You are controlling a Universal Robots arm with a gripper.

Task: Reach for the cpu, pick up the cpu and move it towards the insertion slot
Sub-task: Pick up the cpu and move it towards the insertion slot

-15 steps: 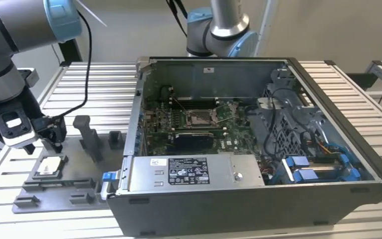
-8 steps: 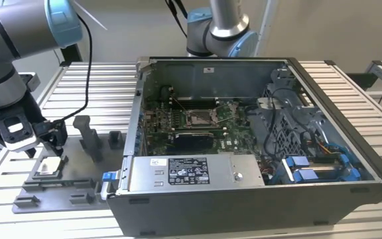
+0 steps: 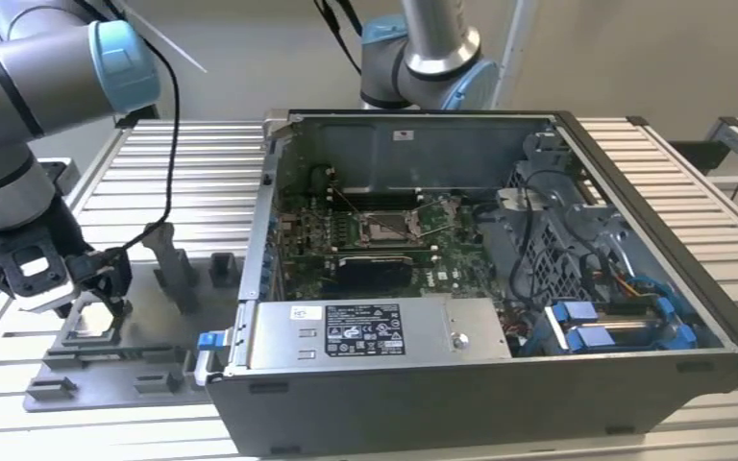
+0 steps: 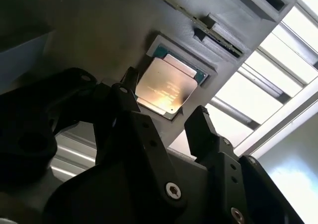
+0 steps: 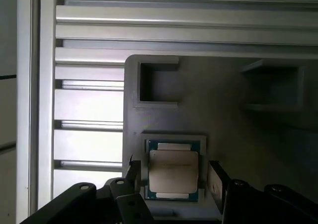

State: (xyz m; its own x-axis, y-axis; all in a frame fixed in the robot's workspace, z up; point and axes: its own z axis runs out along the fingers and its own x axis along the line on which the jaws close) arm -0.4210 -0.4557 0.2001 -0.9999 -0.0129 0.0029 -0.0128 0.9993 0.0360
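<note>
The cpu is a small silvery square chip with a green rim. It lies flat in a square recess of the grey tray. My gripper hangs just above it, open, with one black finger on each side of the chip and a small gap at both edges. In the second wrist view the cpu shows between the fingertips of the gripper. In the exterior view the gripper is low over the tray at the exterior view's left. The insertion slot sits on the green board inside the open computer case.
The open computer case stands to the exterior view's right of the tray, its wall higher than the tray. Grey upright fixture blocks rise between my gripper and the case. A second arm stands behind the case. The table is slatted metal.
</note>
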